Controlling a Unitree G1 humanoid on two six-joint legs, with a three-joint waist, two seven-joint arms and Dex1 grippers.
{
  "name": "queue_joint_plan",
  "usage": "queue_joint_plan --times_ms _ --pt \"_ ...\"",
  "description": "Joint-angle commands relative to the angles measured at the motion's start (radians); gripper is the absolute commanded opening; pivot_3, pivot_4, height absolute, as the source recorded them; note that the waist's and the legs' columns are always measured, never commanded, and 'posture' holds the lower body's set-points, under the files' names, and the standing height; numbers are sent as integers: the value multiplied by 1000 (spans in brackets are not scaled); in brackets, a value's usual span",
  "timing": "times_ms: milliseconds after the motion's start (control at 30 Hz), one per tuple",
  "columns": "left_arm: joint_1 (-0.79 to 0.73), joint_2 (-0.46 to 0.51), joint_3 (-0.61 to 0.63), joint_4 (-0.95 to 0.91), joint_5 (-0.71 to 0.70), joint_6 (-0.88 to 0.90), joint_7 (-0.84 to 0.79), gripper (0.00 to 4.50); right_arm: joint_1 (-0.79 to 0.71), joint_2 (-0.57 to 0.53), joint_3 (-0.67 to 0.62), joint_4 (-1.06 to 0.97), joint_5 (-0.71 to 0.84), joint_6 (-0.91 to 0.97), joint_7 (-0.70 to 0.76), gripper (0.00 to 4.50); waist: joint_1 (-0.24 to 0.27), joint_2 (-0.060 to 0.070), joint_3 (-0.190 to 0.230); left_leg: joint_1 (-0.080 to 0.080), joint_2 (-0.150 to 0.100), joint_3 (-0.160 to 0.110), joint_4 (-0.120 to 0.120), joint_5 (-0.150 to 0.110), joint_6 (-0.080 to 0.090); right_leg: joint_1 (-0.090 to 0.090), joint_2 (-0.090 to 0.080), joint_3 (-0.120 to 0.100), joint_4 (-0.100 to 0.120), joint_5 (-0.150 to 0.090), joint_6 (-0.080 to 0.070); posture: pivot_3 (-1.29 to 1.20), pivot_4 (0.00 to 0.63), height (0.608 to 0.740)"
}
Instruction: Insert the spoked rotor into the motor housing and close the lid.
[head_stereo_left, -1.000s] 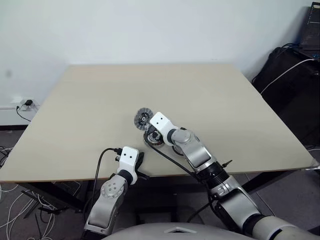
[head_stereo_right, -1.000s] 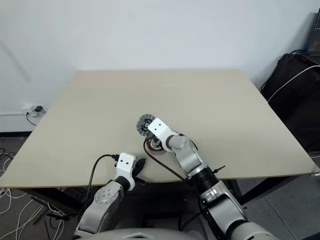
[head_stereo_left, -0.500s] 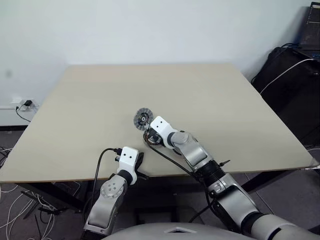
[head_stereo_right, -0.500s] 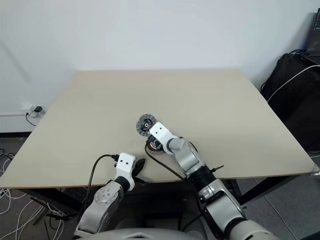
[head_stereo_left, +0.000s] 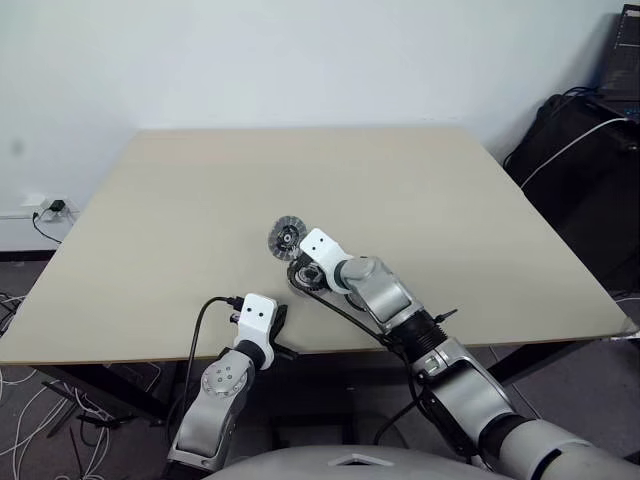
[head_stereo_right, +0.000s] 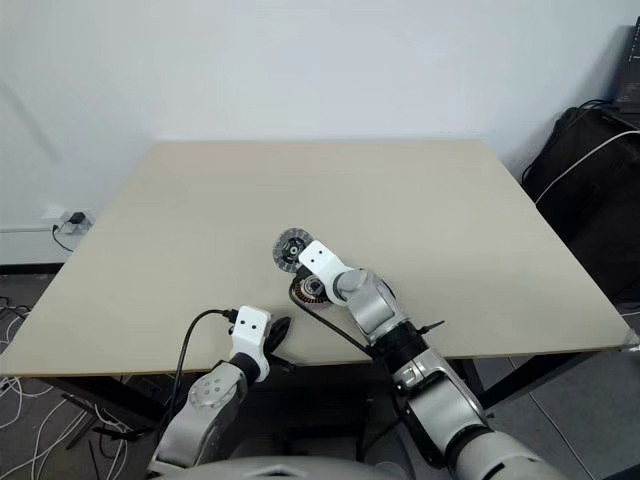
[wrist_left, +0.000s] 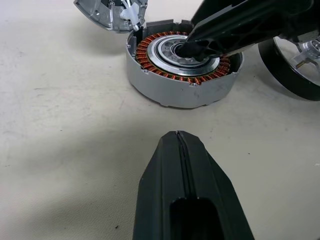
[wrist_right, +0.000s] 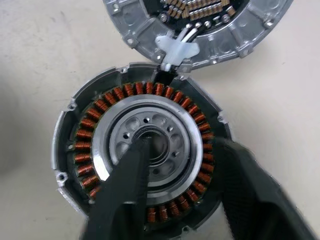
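The motor housing (wrist_right: 100, 125) sits near the table's front middle, its copper windings ringing a pale hub. My right gripper (wrist_right: 187, 160) is down on it, with one finger in the centre bore and the other over the outer wall, still closing on that side. The lid (head_stereo_left: 286, 237) lies just beyond the housing, touching its rim and joined to it by white wires. The spoked rotor (wrist_left: 287, 75), dark-rimmed, rests on the table beside the housing. My left gripper (wrist_left: 178, 135) is shut and empty, low at the front edge and pointing at the housing (wrist_left: 175, 85).
The tan table (head_stereo_left: 200, 200) has bare room all around the parts. A black cable (head_stereo_left: 200, 330) runs from my left wrist over the front edge. Dark bags and cables (head_stereo_left: 580, 170) stand off the right side, and a wall socket (head_stereo_left: 50, 210) is at the left.
My right gripper tipped a little further down onto the housing and its fingers drew closer together. The left arm, lid and rotor kept still.
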Motion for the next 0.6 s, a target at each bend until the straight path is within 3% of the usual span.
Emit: queue_joint_plan --times_ms 33,100,600 --pt "-9 -9 2 -24 -5 -27 5 0 -12 2 -4 5 5 21 8 670 0 0 0 0 0 0 0 0 0 0 0 0 0 0 0 0 0 740" --pt "-9 -10 1 -23 -5 -28 6 0 -11 2 -5 1 6 23 9 25 0 0 0 0 0 0 0 0 0 0 0 0 0 0 0 0 0 740" --pt "-10 -9 -1 -20 -9 -25 9 0 0 11 -26 -51 33 18 13 25 0 0 0 0 0 0 0 0 0 0 0 0 0 0 0 0 0 740"
